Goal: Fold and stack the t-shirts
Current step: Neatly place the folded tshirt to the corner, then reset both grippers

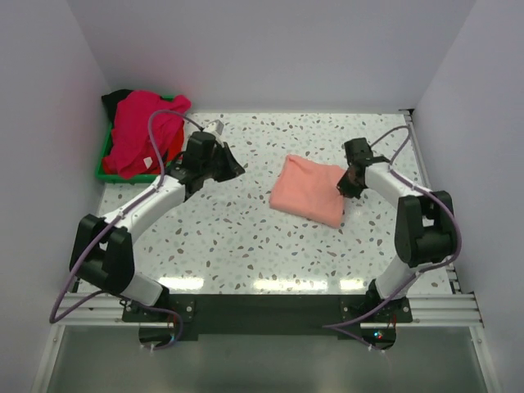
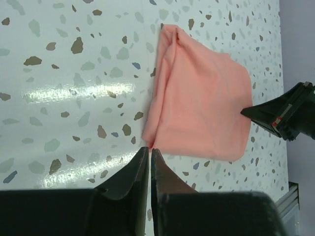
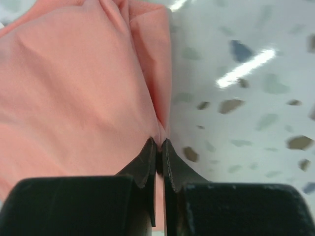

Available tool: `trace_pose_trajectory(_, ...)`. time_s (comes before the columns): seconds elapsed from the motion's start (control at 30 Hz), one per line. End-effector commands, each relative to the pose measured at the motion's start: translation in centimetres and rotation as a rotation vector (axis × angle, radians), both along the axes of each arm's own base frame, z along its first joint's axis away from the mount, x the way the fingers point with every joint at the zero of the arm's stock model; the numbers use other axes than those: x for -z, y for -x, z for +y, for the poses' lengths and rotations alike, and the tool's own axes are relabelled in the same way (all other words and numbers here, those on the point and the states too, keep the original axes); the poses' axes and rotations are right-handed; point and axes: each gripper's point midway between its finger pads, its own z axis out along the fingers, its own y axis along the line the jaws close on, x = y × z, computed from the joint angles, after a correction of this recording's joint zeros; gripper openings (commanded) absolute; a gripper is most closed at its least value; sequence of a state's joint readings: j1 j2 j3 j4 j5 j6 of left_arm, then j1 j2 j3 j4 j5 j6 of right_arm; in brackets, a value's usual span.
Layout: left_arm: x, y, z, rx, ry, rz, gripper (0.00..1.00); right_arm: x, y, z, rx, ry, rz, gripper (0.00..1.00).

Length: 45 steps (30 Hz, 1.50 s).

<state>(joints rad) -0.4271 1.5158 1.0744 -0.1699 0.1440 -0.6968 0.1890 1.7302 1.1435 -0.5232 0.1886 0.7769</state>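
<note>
Speckled table. Green tray, far left, heaped with magenta, red and black t-shirts. Salmon-pink t-shirt, folded, lying centre-right. Right gripper: clamped on that shirt's right edge. Left gripper: tips nearly together, holding nothing, between tray and folded shirt.

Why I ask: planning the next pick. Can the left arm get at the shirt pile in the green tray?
Probably yes: the left claw hovers beside the green tray, and nothing lies between it and the shirt pile.
</note>
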Motion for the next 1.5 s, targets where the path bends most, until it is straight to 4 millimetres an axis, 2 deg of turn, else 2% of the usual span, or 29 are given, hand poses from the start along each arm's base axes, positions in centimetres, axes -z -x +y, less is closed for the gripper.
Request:
trace_pose_trajectory(0.0, -2.2, 1.1, -0.4, 0.056, 0.025, -0.040, 0.11, -1.6, 3.9, -6.3, 0.250, 0.156, 0.043, 0.00)
trace_pose_trajectory(0.13, -3.1, 2.0, -0.8, 0.091, 0.058, -0.053, 0.11, -2.4, 7.7, -10.7, 0.401, 0.186, 0.112, 0.00)
trace_pose_trajectory(0.17, -3.4, 2.3, -0.9, 0.103, 0.069, -0.056, 0.11, -2.5, 9.5, -12.6, 0.477, 0.186, 0.141, 0.00)
trace_pose_trajectory(0.23, -3.5, 2.6, -1.1, 0.119, 0.077, -0.059, 0.11, -2.6, 11.3, -14.1, 0.541, 0.183, 0.163, 0.00)
trace_pose_trajectory(0.27, -3.6, 2.9, -1.3, 0.131, 0.084, -0.059, 0.11, -2.7, 13.2, -15.4, 0.610, 0.177, 0.182, 0.00)
trace_pose_trajectory(0.33, -3.7, 3.1, -1.4, 0.143, 0.089, -0.059, 0.11, -2.9, 15.0, -16.6, 0.678, 0.176, 0.192, 0.00)
trace_pose_trajectory(0.37, -3.6, 3.2, -1.5, 0.154, 0.092, -0.059, 0.11, -3.1, 16.8, -17.6, 0.746, 0.183, 0.203, 0.00)
trace_pose_trajectory(0.57, -3.4, 4.1, -1.6, 0.188, 0.099, -0.051, 0.12, -3.8, 22.6, -19.7, 0.930, 0.194, 0.251, 0.00)
trace_pose_trajectory(0.67, -3.4, 4.5, -1.6, 0.200, 0.100, -0.052, 0.12, -4.2, 24.6, -20.0, 0.996, 0.201, 0.264, 0.00)
trace_pose_trajectory(0.77, -3.3, 4.8, -1.6, 0.208, 0.103, -0.052, 0.12, -4.5, 25.7, -19.7, 1.025, 0.193, 0.265, 0.00)
trace_pose_trajectory(0.83, -3.3, 4.9, -1.5, 0.209, 0.104, -0.052, 0.12, -4.7, 25.7, -19.4, 1.012, 0.178, 0.252, 0.00)
trace_pose_trajectory(0.87, -3.4, 5.2, -1.5, 0.212, 0.105, -0.054, 0.12, -4.8, 25.7, -19.4, 0.993, 0.178, 0.249, 0.04)
trace_pose_trajectory(0.93, -3.5, 5.3, -1.4, 0.212, 0.107, -0.056, 0.14, -5.1, 25.2, -19.1, 0.955, 0.159, 0.239, 0.38)
trace_pose_trajectory(0.97, -3.6, 5.5, -1.3, 0.211, 0.107, -0.062, 0.14, -5.5, 24.8, -19.3, 0.921, 0.159, 0.224, 0.79)
trace_pose_trajectory(1.0, -3.6, 5.5, -1.3, 0.209, 0.108, -0.063, 0.14, -5.7, 24.6, -19.3, 0.901, 0.155, 0.222, 0.93)
trace_pose_trajectory(1.03, -3.6, 5.6, -1.3, 0.211, 0.108, -0.065, 0.15, -6.0, 24.3, -19.3, 0.885, 0.152, 0.221, 0.99)
trace_pose_trajectory(1.13, -3.9, 5.8, -1.1, 0.209, 0.109, -0.073, 0.16, -6.9, 22.6, -19.3, 0.778, 0.124, 0.187, 0.99)
trace_pose_trajectory(1.27, -4.0, 5.8, -1.1, 0.201, 0.116, -0.079, 0.17, -7.8, 17.5, -18.0, 0.519, 0.023, -0.042, 0.99)
trace_pose_trajectory(1.3, -4.0, 5.8, -1.1, 0.199, 0.118, -0.077, 0.17, -8.6, 16.2, -16.6, 0.442, -0.037, -0.126, 0.99)
trace_pose_trajectory(1.37, -3.9, 5.9, -1.0, 0.193, 0.117, -0.076, 0.18, -9.3, 14.2, -15.3, 0.346, -0.081, -0.235, 0.99)
trace_pose_trajectory(1.47, -3.9, 5.9, -0.8, 0.182, 0.118, -0.087, 0.20, -10.4, 12.2, -12.9, 0.234, -0.103, -0.312, 0.99)
